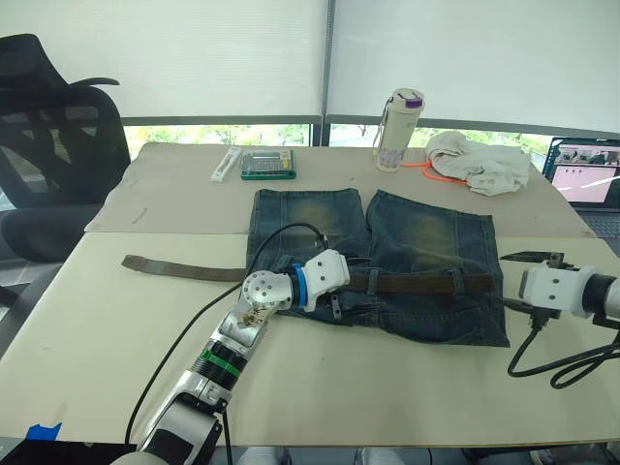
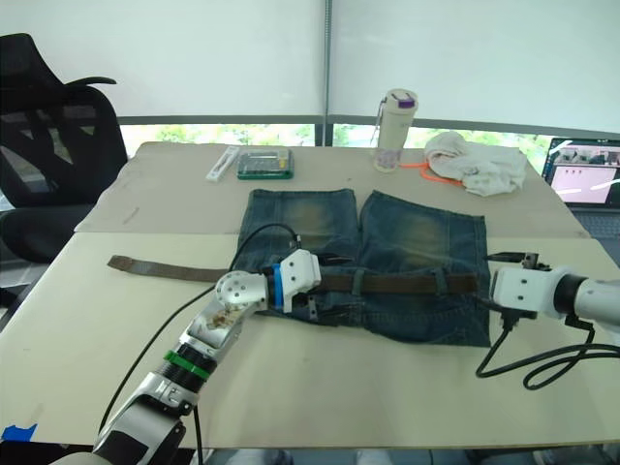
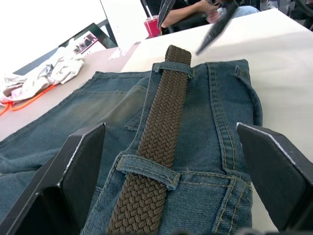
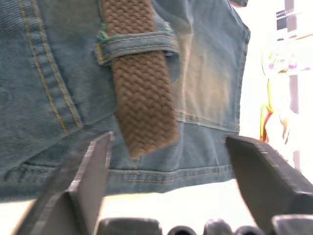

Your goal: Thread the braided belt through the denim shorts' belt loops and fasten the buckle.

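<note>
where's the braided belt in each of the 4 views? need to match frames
Left eye: braided belt along the waistband of the denim shorts, its tail trailing onto the table toward the robot's left.
Right eye: same, belt across the waistband.
Left wrist: belt under two belt loops.
Right wrist: belt tip past one loop.
Shared landmark: belt loop.

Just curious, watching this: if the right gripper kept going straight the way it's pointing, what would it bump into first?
Probably the braided belt's free tip, poking out past a belt loop on the denim shorts. The right gripper, fingers open, points straight at it; depth is uncertain.
</note>
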